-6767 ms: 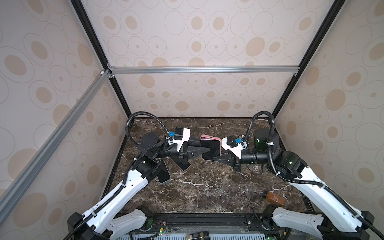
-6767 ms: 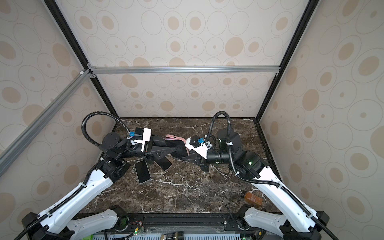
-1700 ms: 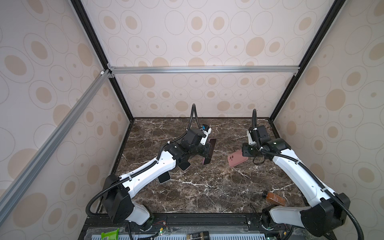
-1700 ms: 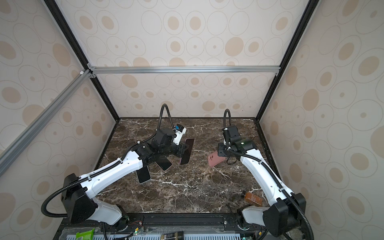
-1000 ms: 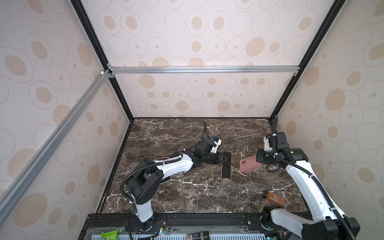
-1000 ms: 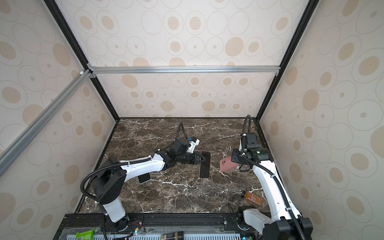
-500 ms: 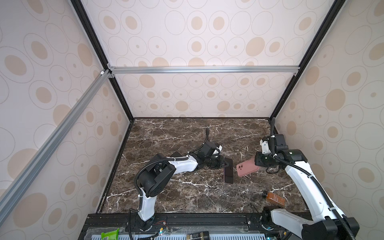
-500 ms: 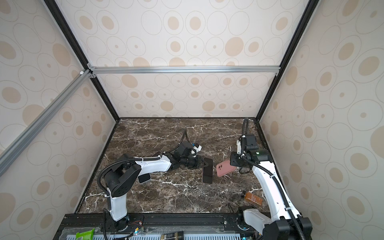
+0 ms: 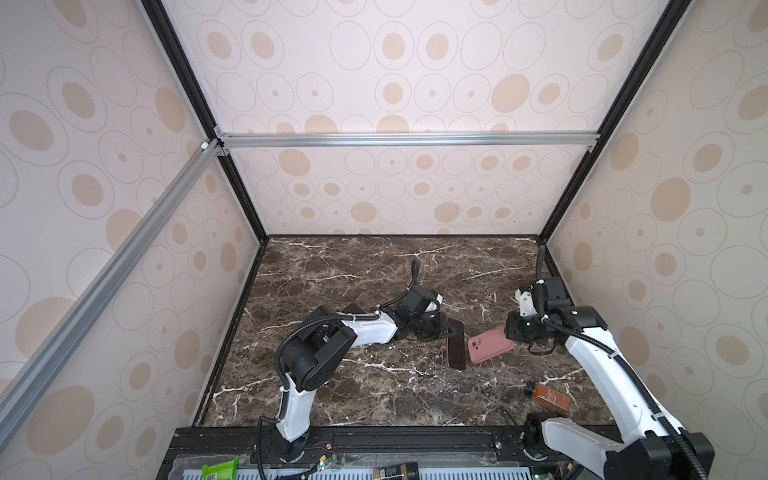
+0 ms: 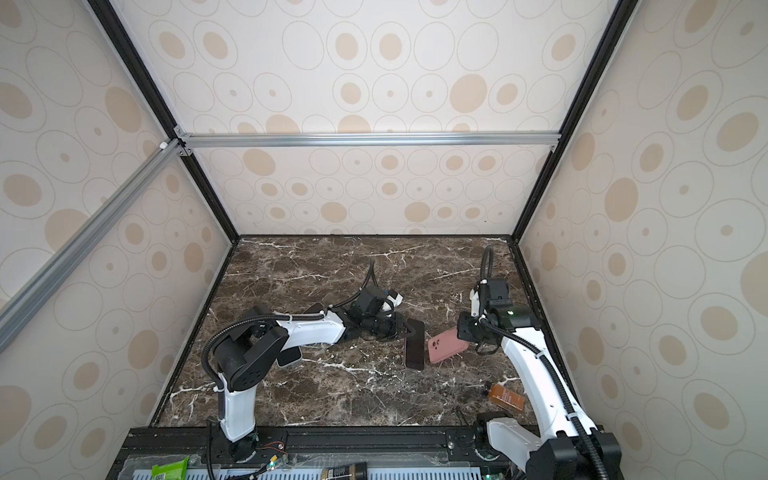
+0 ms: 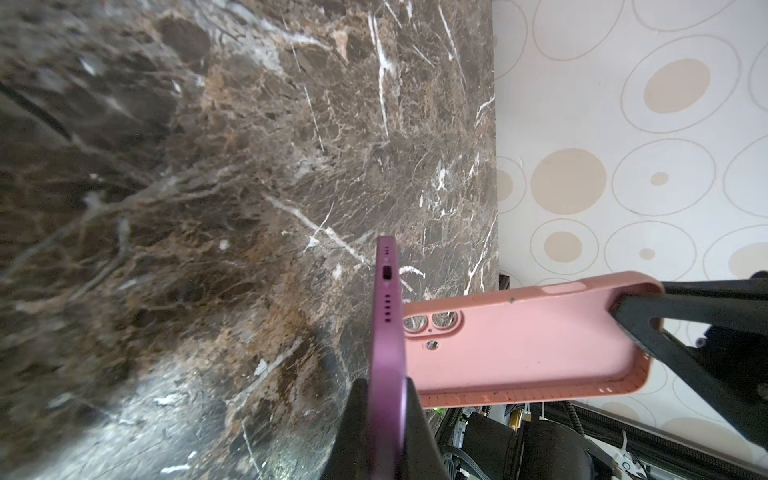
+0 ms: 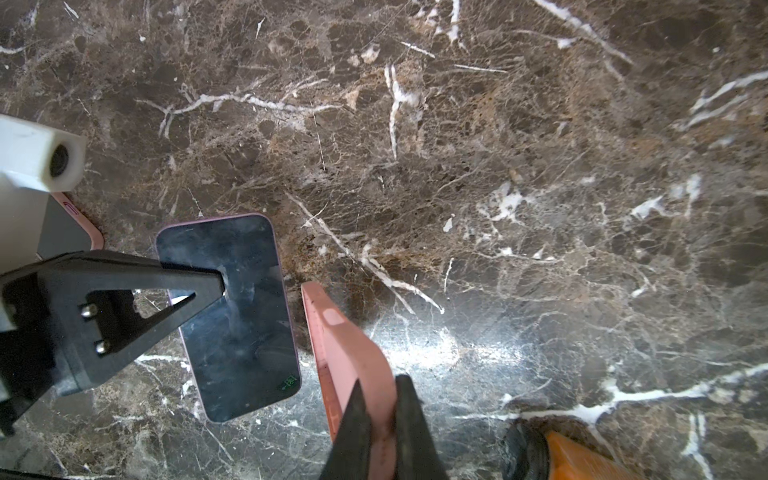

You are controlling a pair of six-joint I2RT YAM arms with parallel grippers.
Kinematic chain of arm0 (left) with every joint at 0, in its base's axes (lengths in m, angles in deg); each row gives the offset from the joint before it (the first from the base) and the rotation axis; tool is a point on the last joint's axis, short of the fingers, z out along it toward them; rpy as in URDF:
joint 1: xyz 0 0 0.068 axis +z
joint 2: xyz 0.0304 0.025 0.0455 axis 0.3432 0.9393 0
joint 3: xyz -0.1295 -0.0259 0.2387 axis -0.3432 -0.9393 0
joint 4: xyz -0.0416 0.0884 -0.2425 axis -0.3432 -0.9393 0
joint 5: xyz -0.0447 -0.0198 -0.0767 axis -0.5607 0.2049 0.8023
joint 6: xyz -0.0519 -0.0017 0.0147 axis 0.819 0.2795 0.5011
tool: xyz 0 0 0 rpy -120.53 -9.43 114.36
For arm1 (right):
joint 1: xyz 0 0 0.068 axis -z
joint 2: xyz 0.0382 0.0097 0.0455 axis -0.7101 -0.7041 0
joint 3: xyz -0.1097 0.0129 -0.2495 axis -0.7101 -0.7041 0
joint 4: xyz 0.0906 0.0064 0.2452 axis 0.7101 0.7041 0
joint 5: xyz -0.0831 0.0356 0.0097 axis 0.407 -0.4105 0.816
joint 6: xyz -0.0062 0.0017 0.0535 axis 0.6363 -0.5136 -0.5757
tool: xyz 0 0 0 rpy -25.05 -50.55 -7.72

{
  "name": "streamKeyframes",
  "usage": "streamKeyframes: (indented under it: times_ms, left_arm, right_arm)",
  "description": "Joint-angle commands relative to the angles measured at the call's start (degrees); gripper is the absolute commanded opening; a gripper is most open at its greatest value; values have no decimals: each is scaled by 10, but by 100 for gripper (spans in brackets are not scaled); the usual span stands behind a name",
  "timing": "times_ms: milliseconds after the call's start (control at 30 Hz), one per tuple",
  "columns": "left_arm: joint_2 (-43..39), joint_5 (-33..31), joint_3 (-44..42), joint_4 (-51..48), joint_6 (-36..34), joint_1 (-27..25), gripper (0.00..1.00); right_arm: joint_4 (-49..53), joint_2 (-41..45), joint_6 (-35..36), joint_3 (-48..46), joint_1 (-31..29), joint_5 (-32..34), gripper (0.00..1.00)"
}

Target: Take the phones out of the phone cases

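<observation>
The phone [image 9: 456, 353] is clamped in the left claw [image 9: 450, 331]. Beside it, the pink case [image 9: 489, 345] is pinched by the right claw [image 9: 510, 333].

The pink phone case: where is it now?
In both top views the pink phone case is right of centre, clamped in the right gripper, just beside the phone.
</observation>
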Motion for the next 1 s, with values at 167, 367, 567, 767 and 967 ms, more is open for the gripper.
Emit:
streamKeyframes:
  times_ms: [167,367,567,767,967]
  left_arm:
    - [13,11,18,23,14,-2,0]
    - [22,18,8,51,34,-2,0]
    - [25,9,14,23,28,-2,4]
    - [29,-8,17,-12,21,-1,8]
    - [32,-8,14,-12,25,-1,19]
  right_arm:
    - [-26,-15,-9,-14,1,-13,0]
    - [-33,-28,-8,-20,1,-15,0]
    - [-39,-37,-7,-23,0,-16,0]
    - [-43,-46,-8,-28,0,-14,0]
    - [-46,-51,-9,-30,0,-15,0]
